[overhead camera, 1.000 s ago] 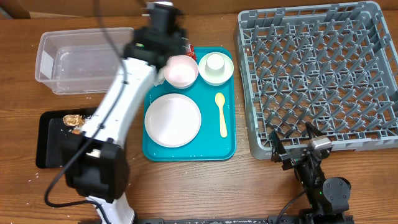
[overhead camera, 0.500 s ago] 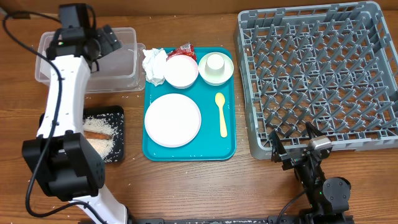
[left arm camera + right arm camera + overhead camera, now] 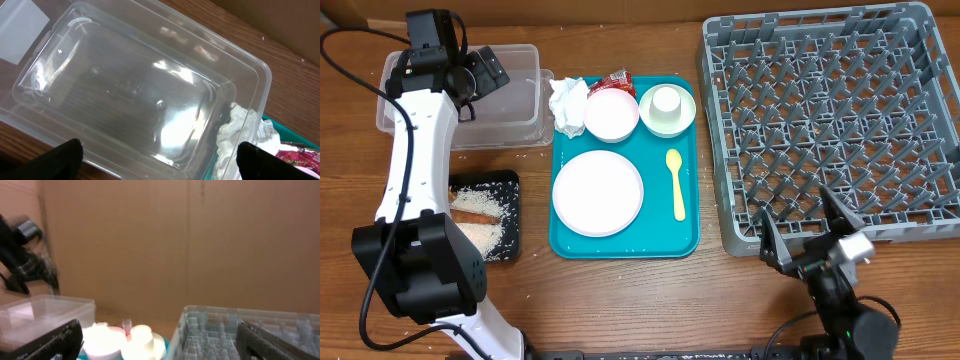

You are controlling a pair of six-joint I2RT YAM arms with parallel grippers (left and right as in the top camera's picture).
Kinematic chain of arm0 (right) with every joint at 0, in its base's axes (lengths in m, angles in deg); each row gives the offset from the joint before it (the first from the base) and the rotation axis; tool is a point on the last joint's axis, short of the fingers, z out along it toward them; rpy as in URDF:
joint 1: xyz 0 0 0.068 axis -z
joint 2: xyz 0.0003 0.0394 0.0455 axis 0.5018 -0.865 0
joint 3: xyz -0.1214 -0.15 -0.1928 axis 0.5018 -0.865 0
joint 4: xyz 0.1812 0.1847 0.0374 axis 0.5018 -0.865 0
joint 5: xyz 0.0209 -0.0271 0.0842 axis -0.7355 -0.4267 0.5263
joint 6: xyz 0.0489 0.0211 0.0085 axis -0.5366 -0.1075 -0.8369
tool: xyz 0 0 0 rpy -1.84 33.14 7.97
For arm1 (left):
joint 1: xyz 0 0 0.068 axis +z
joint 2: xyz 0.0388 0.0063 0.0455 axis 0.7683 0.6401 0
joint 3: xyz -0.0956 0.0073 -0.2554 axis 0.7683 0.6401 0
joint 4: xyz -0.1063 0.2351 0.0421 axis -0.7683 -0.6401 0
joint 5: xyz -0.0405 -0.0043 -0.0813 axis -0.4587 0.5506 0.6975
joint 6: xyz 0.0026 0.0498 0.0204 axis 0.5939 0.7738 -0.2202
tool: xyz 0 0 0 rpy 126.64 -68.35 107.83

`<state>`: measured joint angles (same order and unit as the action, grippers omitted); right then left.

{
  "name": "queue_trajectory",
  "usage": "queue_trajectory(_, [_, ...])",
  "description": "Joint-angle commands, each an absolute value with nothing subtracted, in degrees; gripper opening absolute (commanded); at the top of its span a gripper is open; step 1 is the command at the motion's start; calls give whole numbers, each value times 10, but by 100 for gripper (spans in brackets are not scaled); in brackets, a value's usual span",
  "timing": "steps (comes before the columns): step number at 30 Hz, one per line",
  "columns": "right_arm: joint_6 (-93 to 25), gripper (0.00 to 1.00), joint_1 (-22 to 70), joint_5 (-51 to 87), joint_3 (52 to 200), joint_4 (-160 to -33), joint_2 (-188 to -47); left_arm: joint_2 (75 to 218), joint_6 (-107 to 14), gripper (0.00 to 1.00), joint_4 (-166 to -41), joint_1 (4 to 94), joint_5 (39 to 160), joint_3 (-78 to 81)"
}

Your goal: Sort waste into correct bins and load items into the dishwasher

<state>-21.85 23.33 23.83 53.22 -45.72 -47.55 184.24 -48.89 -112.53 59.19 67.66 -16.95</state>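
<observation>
left arm [image 3: 413,150] white, black joints and cables; right arm [image 3: 842,300] black.

Left of the grey dish rack [image 3: 240,330] stand a white cup [image 3: 141,336] and bowl [image 3: 102,339]; farther left, the clear tub [image 3: 45,311], with what is probably a blurred dark arm [image 3: 25,250] above it.

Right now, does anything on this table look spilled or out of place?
Yes. Loose rice grains lie scattered on the wooden table, just below the clear tub and near the black tray, outside either bin. The crumpled napkin hangs over the teal tray's corner, beside the tub.
</observation>
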Motion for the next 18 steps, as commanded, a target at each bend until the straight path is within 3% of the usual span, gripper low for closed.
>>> queue_trajectory(1, [-239,100,231,270,526,-388,-471,1841,-494,100,-1126,592,684,-177])
queue_trajectory(7, [-267,100,231,196,547,-270,-471,1841,-494,100,-1126,592,684,-177])
queue_trajectory(13, [-256,100,232,147,664,-379,-529,1841,-494,100,-1126,592,684,-177])
queue_trajectory(18, [-255,100,232,151,832,-508,-695,1841,-494,100,-1126,592,684,-177])
